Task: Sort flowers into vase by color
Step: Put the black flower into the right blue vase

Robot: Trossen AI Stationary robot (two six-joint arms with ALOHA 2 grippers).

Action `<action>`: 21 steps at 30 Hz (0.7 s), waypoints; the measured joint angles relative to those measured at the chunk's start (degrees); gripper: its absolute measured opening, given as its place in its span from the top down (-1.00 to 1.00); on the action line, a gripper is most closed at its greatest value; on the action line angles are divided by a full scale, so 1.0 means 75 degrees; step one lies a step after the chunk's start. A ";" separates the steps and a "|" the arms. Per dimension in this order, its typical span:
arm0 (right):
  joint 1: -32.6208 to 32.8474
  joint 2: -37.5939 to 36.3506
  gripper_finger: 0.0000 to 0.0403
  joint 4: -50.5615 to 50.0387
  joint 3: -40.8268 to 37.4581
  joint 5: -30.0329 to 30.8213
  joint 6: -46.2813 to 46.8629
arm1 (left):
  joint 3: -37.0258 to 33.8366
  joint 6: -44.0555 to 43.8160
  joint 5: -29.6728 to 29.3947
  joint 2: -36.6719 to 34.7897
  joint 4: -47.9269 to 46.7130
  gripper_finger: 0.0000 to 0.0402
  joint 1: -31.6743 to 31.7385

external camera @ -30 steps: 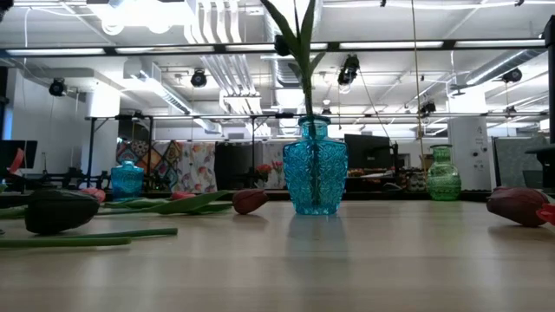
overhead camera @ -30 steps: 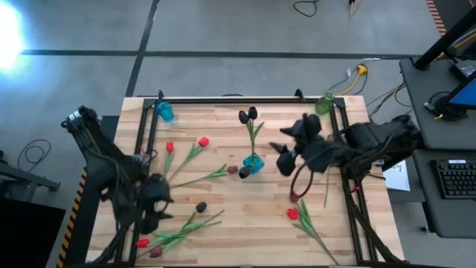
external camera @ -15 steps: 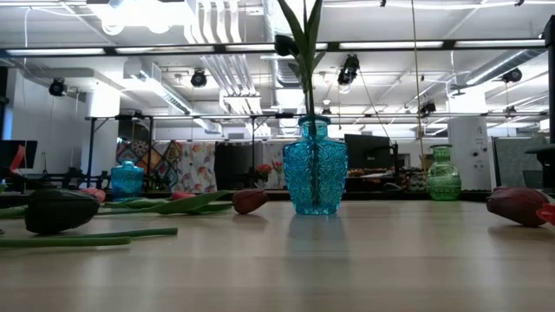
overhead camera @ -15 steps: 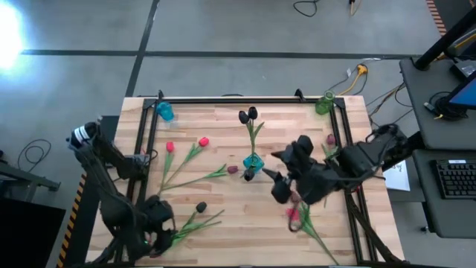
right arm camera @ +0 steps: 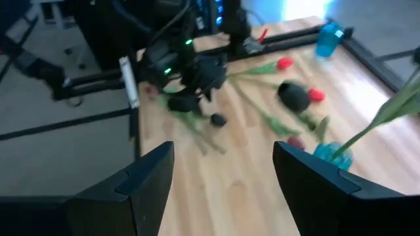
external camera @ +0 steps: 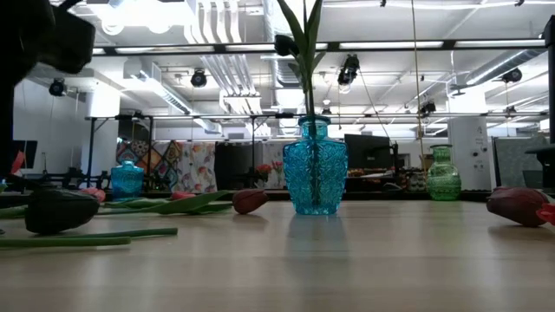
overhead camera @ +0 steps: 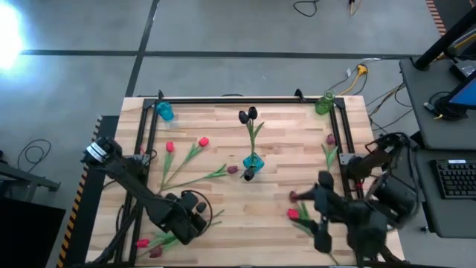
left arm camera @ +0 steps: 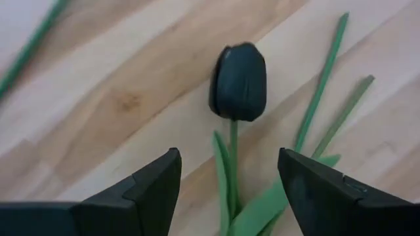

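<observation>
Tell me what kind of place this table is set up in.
Probably an open-plan lab or workshop: exposed ceiling ducts and strip lights overhead, taped lines on a concrete floor, and a desk with a keyboard right beside the wooden table.

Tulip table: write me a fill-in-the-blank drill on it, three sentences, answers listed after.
1. The blue vase at the table's middle holds tulips with ____ heads.
2. The left gripper hangs with jaws ____ over a black tulip lying on the wood.
3. The vase at the table's far right corner is ____ in colour.

Missing words: black; open; green
</observation>
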 joint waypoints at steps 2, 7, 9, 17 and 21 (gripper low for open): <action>0.0306 0.0072 -0.25 -0.0088 -0.0022 0.0045 0.0389 | 0.0002 -0.0069 0.0022 0.0178 0.0022 -0.19 0.0069; 0.0811 0.0256 -0.25 -0.0198 -0.0042 0.0450 0.0930 | 0.0005 0.0167 -0.0152 0.0576 0.0525 -0.15 0.0263; 0.0881 0.0293 -0.25 -0.0198 -0.0042 0.0582 0.1000 | 0.0010 0.0120 -0.0008 0.0823 0.0637 -0.08 0.0324; 0.0851 0.0287 -0.25 -0.0237 -0.0031 0.0682 0.0915 | 0.0047 -0.0606 0.0182 0.1193 0.0470 0.48 0.0366; 0.0839 0.0186 -0.25 -0.0320 -0.0017 0.0934 0.0901 | 0.0000 -0.0462 -0.0123 0.0931 0.0440 0.85 0.0369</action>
